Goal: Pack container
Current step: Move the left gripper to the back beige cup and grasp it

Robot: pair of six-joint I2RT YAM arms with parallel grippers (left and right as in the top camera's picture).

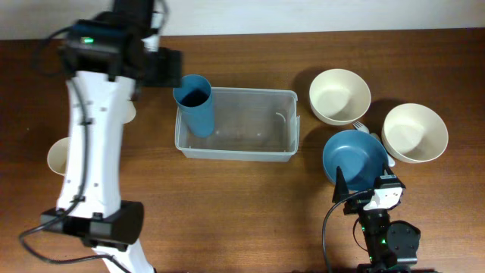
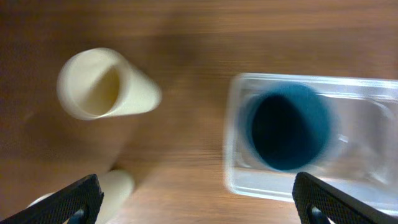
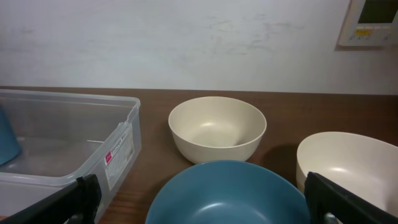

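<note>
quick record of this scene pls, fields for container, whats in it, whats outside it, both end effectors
container: clear plastic bin, mid-table
inside: blue cup, mouth up, at the end nearer the left arm
outside, left arm's side: cream cup, second cream cup
outside, right arm's side: cream bowl, second cream bowl, blue bowl
left end effector: open, empty, above the blue cup's end
right end effector: open, empty, facing the blue bowl

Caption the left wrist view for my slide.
Open left gripper looks down on a blue cup standing at one end of the clear container, a cream cup on the table beside it.
</note>
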